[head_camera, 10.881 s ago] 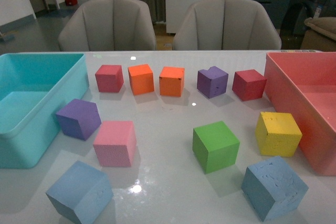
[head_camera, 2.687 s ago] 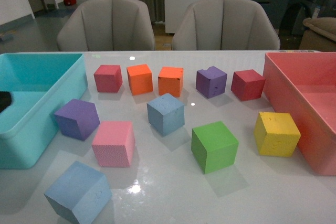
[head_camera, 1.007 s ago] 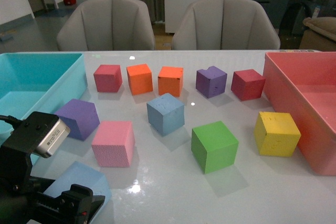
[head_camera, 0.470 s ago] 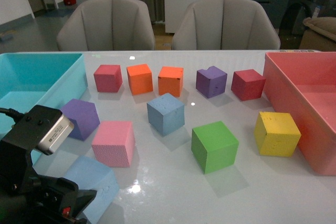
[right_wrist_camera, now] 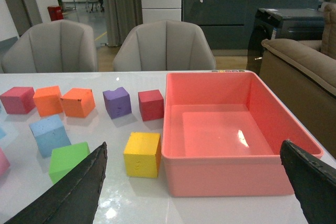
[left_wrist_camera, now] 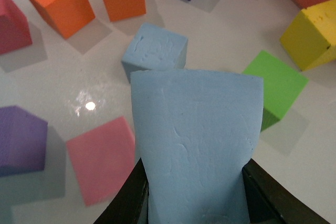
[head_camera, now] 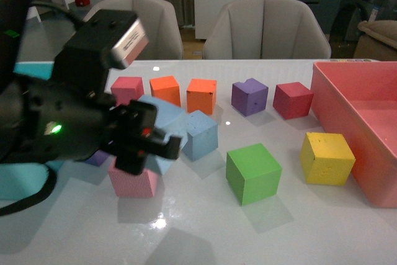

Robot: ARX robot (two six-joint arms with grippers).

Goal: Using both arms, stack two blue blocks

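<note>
being clamped in the left gripper [left_wrist_camera: 195, 203], one blue block [left_wrist_camera: 194, 140] is held off the table [head_camera: 310, 228], nearer its left edge than the second blue block [left_wrist_camera: 155, 52], ready for stacking.

My held block [left_wrist_camera: 194, 145] is matt foam, faintly creased, between my left fingers [left_wrist_camera: 262, 198] of dull black plastic; the other block [left_wrist_camera: 155, 51] is pitted foam. The table [head_camera: 298, 228] is glossy, the bin [right_wrist_camera: 236, 177] smooth plastic

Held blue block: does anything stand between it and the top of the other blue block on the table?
Nothing visible does. The held blue block in the left tool hangs near the resting blue block, whose top is bare.
</note>
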